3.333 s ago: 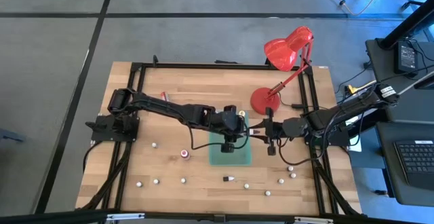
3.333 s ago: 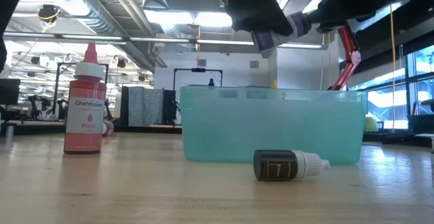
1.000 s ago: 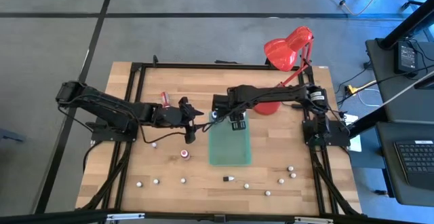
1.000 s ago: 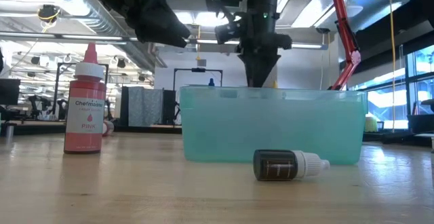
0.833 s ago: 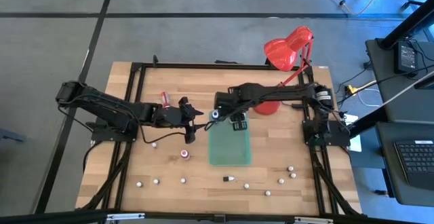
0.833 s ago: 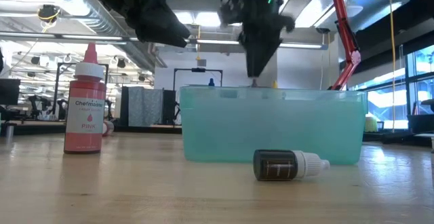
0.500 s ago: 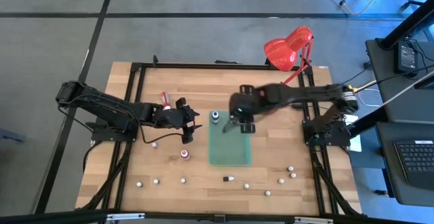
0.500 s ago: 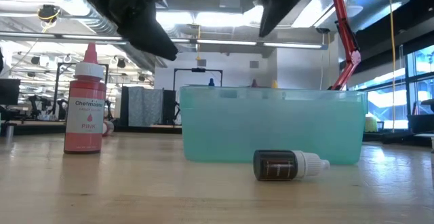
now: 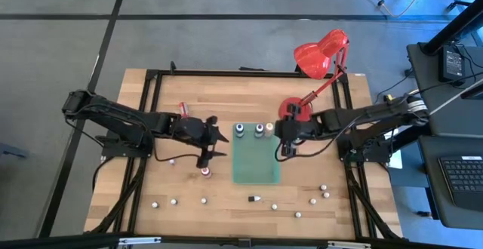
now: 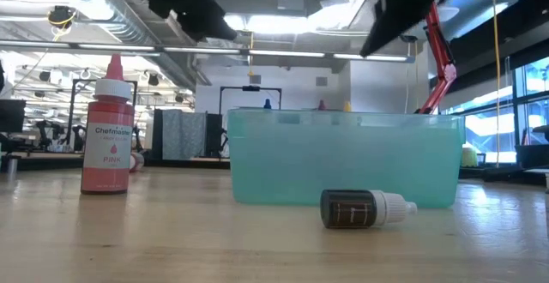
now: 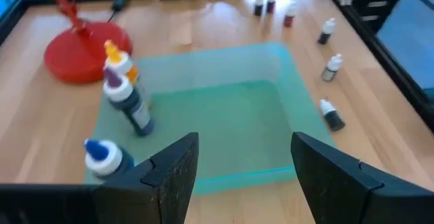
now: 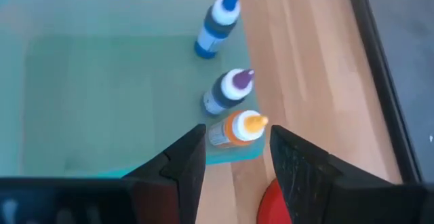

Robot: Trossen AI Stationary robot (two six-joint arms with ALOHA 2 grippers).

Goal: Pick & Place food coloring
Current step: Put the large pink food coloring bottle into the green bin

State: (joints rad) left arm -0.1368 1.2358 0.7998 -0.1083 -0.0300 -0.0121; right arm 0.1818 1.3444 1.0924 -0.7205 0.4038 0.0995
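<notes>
food coloring bottles (image 9: 257,130): three along tray (image 9: 256,166) edge | both jaws apparently released, empty

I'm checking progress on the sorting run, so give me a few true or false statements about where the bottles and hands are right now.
1. Three bottles stand in the teal bin. True: blue-capped, purple-capped, orange-capped.
2. The pink bottle lies on its side. False: it stands upright.
3. The dark bottle lies in front of the bin. True.
4. The right hand holds a bottle. False: it is empty.
5. The left hand is shut. False: it is open.
</notes>
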